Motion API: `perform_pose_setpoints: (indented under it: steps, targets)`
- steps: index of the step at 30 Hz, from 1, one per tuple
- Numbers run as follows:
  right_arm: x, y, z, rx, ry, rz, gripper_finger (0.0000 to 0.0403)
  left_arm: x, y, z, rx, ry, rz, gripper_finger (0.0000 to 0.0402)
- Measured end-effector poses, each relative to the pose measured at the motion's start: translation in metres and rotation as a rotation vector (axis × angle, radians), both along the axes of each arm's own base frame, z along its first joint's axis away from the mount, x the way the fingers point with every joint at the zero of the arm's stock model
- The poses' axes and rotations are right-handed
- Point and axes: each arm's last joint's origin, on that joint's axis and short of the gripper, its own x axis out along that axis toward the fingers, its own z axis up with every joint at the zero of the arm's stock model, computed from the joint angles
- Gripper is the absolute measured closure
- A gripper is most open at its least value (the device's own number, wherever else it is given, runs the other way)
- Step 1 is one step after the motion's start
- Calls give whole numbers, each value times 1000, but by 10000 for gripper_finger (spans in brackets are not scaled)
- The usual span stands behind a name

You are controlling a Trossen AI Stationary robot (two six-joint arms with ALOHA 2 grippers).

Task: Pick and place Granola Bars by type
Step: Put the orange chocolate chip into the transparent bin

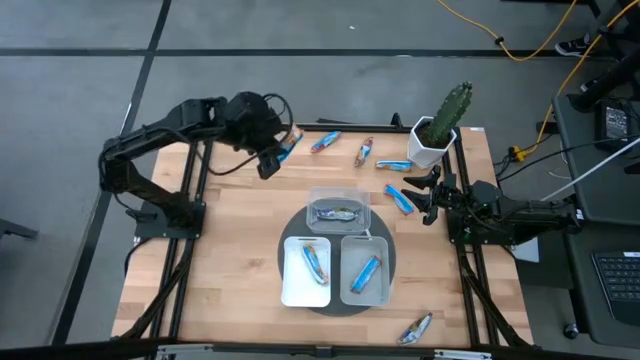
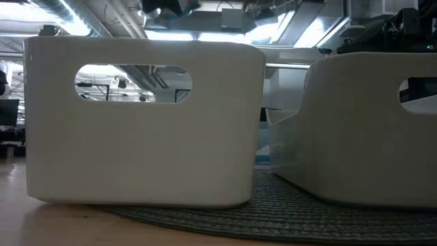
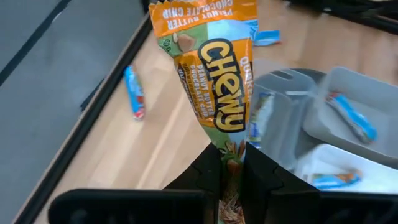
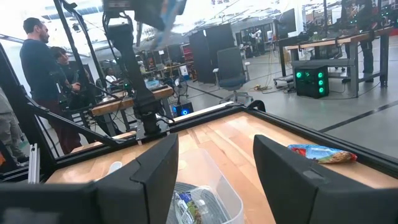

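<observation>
My left gripper (image 1: 277, 152) is above the table's far left part, shut on an orange and blue Chewy granola bar (image 3: 211, 68), which also shows in the high view (image 1: 291, 142). My right gripper (image 1: 428, 196) is open and empty at the table's right, next to a blue bar (image 1: 400, 199). Three trays stand on a round grey mat (image 1: 392, 262): a clear one (image 1: 338, 195) with a silver bar, a white one (image 1: 292, 285) with a blue-orange bar, and a grey one (image 1: 352, 290) with a blue bar. Loose bars lie along the far edge (image 1: 325, 141), (image 1: 364, 152), (image 1: 394, 164) and near the front edge (image 1: 416, 327). My left gripper pinches one end of the bar's wrapper (image 3: 232, 157) between its two fingers. The bar runs on straight from the fingertips, along the fingers, its printed face toward the wrist camera. It is lifted clear of the table.
A cactus in a white pot (image 1: 437, 135) stands at the far right corner, close to my right arm. In the low view the white tray (image 2: 143, 123) and the grey tray (image 2: 369, 130) fill the picture. People stand in the room behind the table (image 4: 37, 56).
</observation>
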Motion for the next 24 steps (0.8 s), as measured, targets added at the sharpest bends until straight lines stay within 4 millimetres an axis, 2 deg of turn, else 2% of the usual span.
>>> perform_pose_setpoints:
  steps: [13,24]
  targets:
    - [0,0,0,0,0,0,193,6,-61,3,-47,-23,-192,377]
    - [0,0,0,0,0,0,193,8,-107,0,-137,-36,-141,379]
